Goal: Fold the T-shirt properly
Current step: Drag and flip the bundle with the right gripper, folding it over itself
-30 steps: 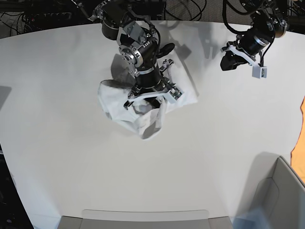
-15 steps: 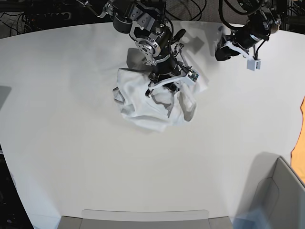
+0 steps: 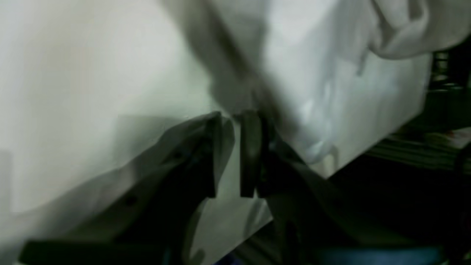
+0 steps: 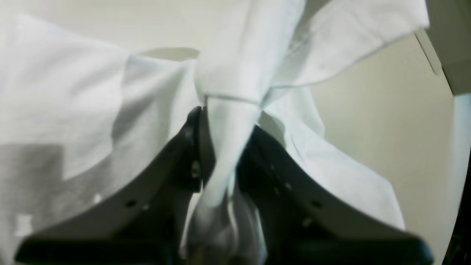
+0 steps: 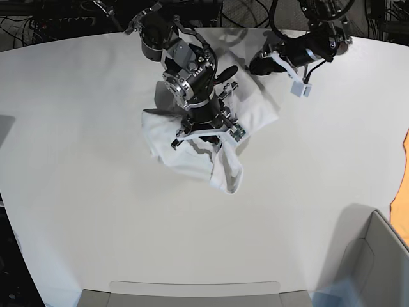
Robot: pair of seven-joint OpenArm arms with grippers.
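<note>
The white T-shirt [image 5: 163, 137] lies crumpled at the back middle of the table [image 5: 96, 192], with a lobe [image 5: 229, 174] hanging toward the front. My right gripper [image 5: 206, 135] is over it and shut on a bunched fold. In the right wrist view that fold [image 4: 235, 84] runs up between the fingers [image 4: 195, 154] of my right gripper [image 4: 224, 147]. My left gripper [image 5: 259, 64] is near the table's back edge, beside the shirt's back right corner. In the blurred left wrist view my left gripper [image 3: 232, 154] is nearly closed with nothing between the jaws; shirt fabric [image 3: 401, 33] lies beyond.
An orange cloth [image 5: 405, 185] shows at the right edge. A grey bin [image 5: 377, 262] stands at the front right and a grey tray [image 5: 192, 291] at the front edge. Dark cables lie behind the table's back edge [image 5: 77, 38].
My right gripper swung right and back with the shirt, then returned left and forward, reshaping the heap. My left gripper moved left along the back edge toward the shirt's corner.
</note>
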